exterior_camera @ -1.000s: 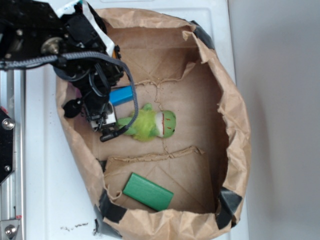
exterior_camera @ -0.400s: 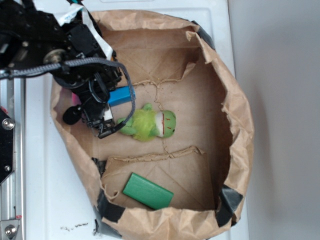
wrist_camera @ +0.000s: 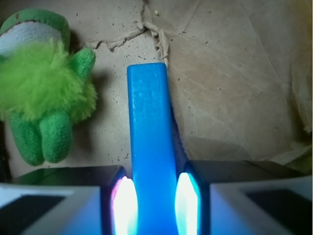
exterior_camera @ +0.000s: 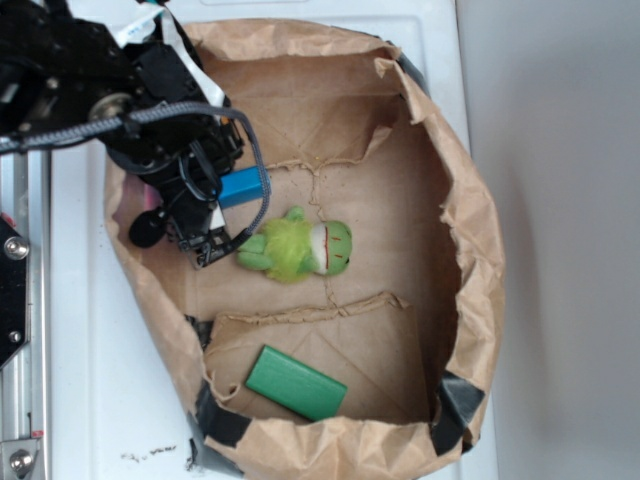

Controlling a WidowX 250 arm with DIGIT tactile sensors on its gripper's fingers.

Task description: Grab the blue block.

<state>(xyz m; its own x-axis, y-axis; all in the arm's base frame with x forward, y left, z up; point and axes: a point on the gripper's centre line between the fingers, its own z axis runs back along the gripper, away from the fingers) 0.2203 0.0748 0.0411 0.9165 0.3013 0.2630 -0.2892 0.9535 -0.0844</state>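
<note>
The blue block (wrist_camera: pixel 149 132) is a long, narrow bright blue bar. It lies on the brown paper floor of the bag, and in the wrist view it runs away from me between my two fingers. My gripper (wrist_camera: pixel 152 196) is shut on its near end, with both pads (wrist_camera: pixel 122 200) against its sides. In the exterior view the block's free end (exterior_camera: pixel 245 186) sticks out to the right from under my gripper (exterior_camera: pixel 212 200), at the bag's left side. The rest of the block is hidden by the arm.
A green plush toy (exterior_camera: pixel 297 247) lies just right of the gripper and also shows in the wrist view (wrist_camera: pixel 41 93). A flat green rectangular block (exterior_camera: pixel 296 383) lies at the front of the bag. The crumpled brown paper bag walls (exterior_camera: pixel 470 260) ring everything.
My gripper has shifted a little up and left over the block's end. The bag's left wall has moved slightly left.
</note>
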